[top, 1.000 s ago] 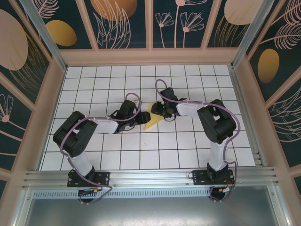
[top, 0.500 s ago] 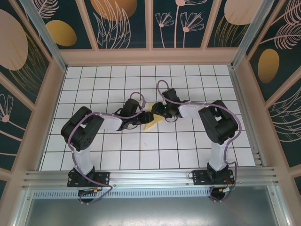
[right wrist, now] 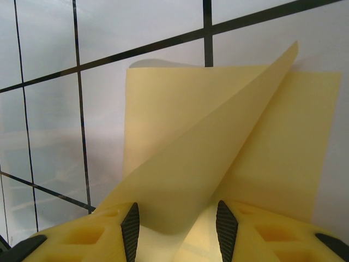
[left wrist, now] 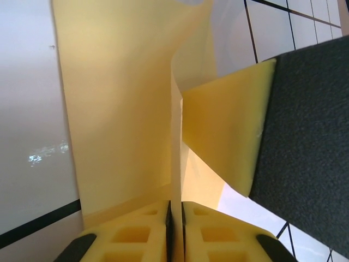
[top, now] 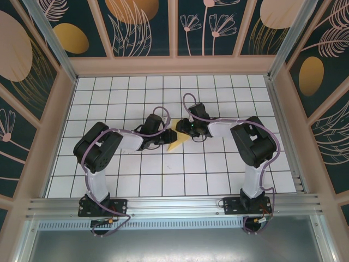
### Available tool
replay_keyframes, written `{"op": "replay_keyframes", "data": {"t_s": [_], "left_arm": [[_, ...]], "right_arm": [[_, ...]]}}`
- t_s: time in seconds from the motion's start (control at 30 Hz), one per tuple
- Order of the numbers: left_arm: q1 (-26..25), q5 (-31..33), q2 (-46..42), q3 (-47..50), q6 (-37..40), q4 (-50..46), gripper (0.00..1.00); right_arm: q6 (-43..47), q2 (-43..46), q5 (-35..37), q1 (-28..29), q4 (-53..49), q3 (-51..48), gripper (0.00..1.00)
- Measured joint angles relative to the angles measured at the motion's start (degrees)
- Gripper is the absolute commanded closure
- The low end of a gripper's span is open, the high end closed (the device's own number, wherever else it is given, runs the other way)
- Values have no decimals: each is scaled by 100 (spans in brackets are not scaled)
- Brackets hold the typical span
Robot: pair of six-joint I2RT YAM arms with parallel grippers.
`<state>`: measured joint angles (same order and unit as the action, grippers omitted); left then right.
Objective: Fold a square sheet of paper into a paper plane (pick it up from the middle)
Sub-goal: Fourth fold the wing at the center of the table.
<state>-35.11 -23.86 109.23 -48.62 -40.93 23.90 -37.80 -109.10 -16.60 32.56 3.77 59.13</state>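
Right wrist — yellow sheet [right wrist: 218, 136], half-folded

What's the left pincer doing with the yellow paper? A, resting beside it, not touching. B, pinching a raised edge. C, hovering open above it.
B: the left pincer is closed on a thin upright fold of the square sheet of paper, in the left wrist view.

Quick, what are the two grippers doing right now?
Left gripper: closed, pinching the yellow paper.
Right gripper: open, the paper lying between its jaws.
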Motion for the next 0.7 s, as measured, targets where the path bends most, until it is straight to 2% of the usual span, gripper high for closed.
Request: {"op": "replay_keyframes", "data": {"t_s": [0.33, 0.7], "left_arm": [[35, -120, 4, 2, 0, 59, 74], [66, -122, -92, 278, -68, 310, 75]], "right_arm": [[35, 0, 26, 2, -11, 2, 54], [42, -83, 249, 83, -415, 269, 53]]}}
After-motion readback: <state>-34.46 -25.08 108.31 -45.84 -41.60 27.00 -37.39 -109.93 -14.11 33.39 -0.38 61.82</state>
